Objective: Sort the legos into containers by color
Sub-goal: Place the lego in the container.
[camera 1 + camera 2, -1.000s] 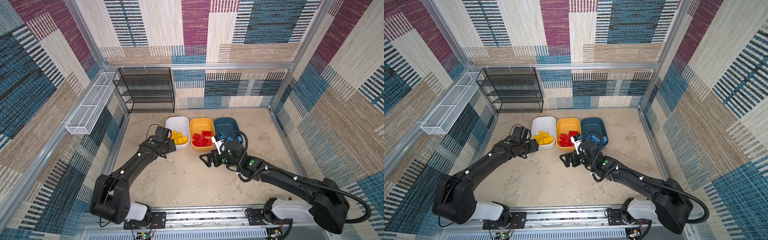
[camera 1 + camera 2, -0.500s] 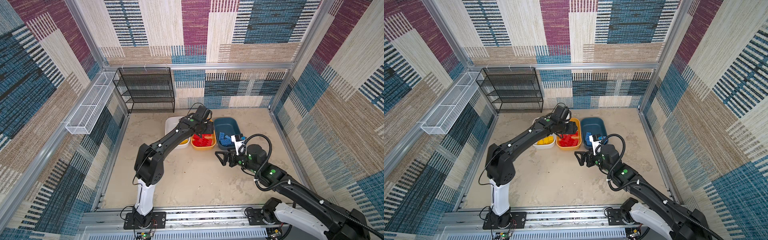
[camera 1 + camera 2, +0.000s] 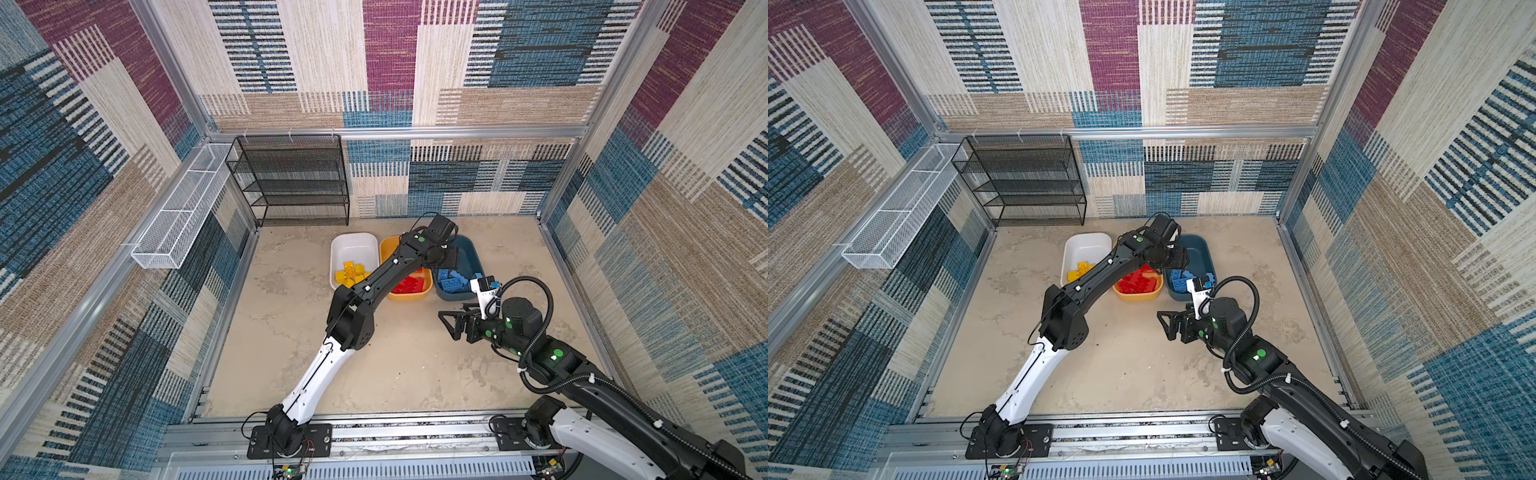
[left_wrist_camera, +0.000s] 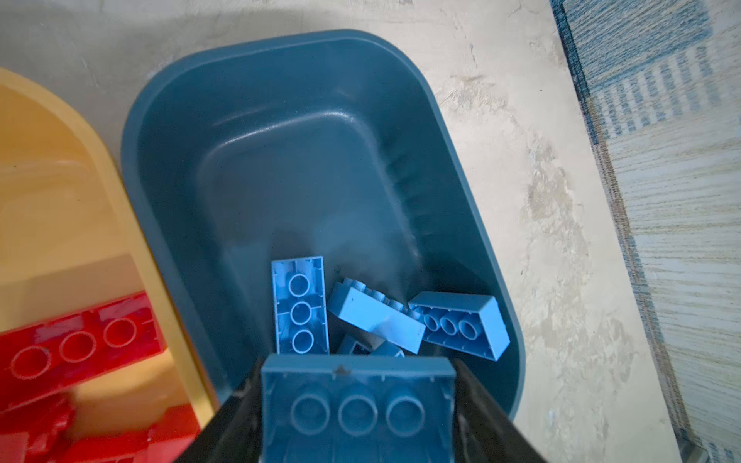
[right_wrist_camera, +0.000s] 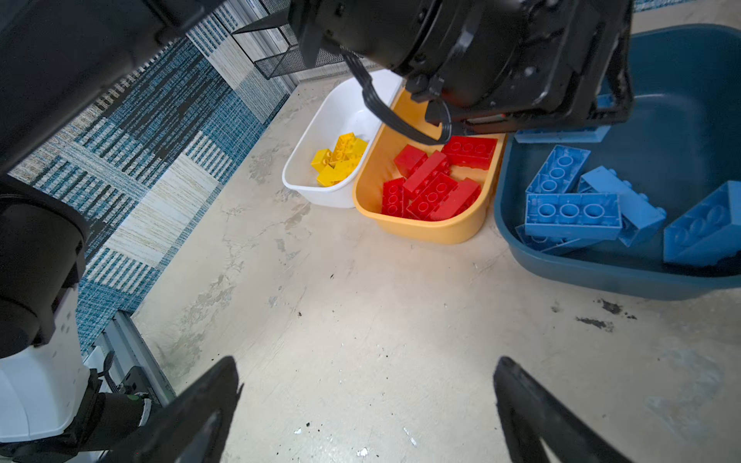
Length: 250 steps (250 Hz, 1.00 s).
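My left gripper [image 3: 451,261] hangs over the dark teal container [image 3: 471,255], shut on a light blue lego [image 4: 357,413] held underside up between its fingers [image 4: 236,417]. Several blue legos [image 4: 377,320] lie in that tub's near end. Red legos [image 3: 409,286] fill the yellow-orange container [image 3: 390,248]; yellow legos [image 3: 351,272] lie in the white container [image 3: 355,245]. My right gripper [image 3: 446,325] stands open above bare floor in front of the teal tub, with nothing between its fingertips [image 5: 224,373].
A black mesh rack [image 3: 291,178] stands at the back left, and a long white wire basket [image 3: 178,216] hangs on the left wall. My left arm [image 3: 365,299] stretches diagonally over the floor and the orange tub. Walls close in the back, left and right.
My left arm has swung from beside the white tub, over the orange tub, to above the teal tub. My right gripper has drawn back to the right, still open.
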Tool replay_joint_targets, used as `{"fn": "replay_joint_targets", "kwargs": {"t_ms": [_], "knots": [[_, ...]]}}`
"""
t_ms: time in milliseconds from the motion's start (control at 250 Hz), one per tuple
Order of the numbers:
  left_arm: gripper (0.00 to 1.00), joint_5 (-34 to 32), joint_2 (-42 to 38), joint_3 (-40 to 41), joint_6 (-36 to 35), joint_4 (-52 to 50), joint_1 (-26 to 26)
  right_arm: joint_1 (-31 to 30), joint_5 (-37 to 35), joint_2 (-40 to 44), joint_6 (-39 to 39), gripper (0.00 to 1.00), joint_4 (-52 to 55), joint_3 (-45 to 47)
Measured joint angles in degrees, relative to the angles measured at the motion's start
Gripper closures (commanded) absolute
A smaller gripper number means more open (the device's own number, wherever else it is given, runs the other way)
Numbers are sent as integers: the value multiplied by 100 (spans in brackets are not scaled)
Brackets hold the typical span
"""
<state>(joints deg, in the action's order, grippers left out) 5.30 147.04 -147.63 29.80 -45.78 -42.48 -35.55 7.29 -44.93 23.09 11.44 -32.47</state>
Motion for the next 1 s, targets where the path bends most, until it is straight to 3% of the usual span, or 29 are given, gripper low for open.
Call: {"fn": "replay_joint_targets", "kwargs": {"t_ms": [168, 308, 480, 716, 908, 1000], "knots": [[0, -46, -127, -31, -20, -17, 2, 0, -107, 61, 0, 0, 42, -149], [1, -151, -599, 129, -166, -101, 11, 0, -365, 153, -61, 0, 94, -407], [1, -424, -1805, 1305, -496, -81, 98, 15, -859, 304, -170, 0, 35, -686], [1, -1060, -4752, 5112, -577, 658, 820, 345, -2002, 269, -590, 0, -916, -131], [1, -1528, -6959, 7919, -627, 1331, 2177, 1220, -2732, -2, -1110, 0, -2129, 859], [1, -1720, -7834, 9141, -977, 1799, 2629, 1663, -2981, -247, -1325, 0, -2848, 1294]]}}
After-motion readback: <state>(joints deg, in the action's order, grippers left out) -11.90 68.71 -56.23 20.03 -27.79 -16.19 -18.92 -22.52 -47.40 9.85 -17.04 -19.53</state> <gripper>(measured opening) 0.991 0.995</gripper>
